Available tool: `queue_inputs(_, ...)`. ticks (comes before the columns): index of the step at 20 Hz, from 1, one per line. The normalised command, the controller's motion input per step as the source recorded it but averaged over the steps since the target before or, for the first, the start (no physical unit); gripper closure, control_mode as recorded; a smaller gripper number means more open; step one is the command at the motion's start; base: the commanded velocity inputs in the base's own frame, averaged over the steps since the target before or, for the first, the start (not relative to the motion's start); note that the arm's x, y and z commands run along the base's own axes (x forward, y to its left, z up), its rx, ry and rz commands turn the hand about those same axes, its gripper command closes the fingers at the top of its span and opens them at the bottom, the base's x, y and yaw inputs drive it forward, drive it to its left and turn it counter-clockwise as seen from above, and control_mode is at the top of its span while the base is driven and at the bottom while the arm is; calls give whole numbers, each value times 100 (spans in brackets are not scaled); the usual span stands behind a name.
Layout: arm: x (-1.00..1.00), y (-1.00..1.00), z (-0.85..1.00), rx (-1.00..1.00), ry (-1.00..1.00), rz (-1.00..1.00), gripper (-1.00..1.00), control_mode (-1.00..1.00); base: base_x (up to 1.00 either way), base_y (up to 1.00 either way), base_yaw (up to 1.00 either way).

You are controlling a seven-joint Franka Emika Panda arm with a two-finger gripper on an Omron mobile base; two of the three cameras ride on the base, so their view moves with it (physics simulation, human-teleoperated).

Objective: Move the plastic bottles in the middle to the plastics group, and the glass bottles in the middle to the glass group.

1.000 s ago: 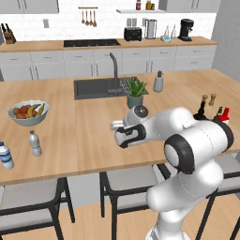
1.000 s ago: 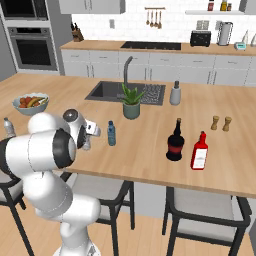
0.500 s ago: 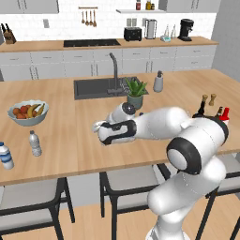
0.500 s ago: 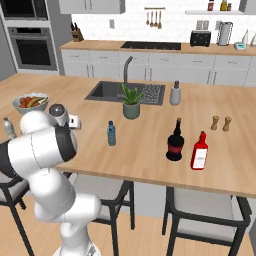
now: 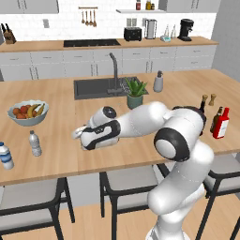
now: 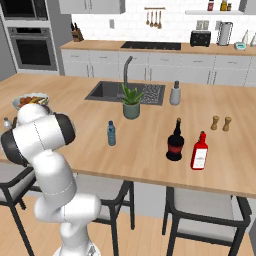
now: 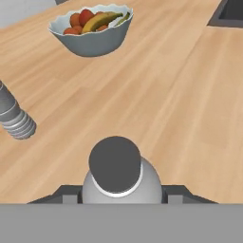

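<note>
your hand (image 5: 82, 137) is clamped on a small clear plastic water bottle (image 7: 118, 175), its cap facing the wrist camera, held above the wooden table (image 5: 56, 93) between the fruit bowl (image 5: 28, 112) and the sink (image 5: 96, 86); you likely carry it high to clear the table toward the plastics group (image 5: 33, 143) in front of the bowl

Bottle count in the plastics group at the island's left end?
2. The stout blue-labelled bottle stands at the island's left edge. The slim clear bottle stands beside it, apart, in front of the fruit bowl. Nothing there looks hidden.
</note>
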Motion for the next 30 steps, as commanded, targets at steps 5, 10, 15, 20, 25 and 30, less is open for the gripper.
queue_inputs(5,1,58,0,0,-1,7,100,-100,0,0,0)
queue_inputs(10,25,67,0,-5,0,5,100,-100,0,0,0)
queue_inputs(15,24,59,0,-6,0,0,100,-100,0,0,0)
queue_inputs(20,20,68,0,-5,0,0,100,-100,0,0,0)
queue_inputs(25,7,50,0,-2,0,1,100,-100,0,0,0)
queue_inputs(30,0,24,-3,0,0,5,100,-100,0,0,0)
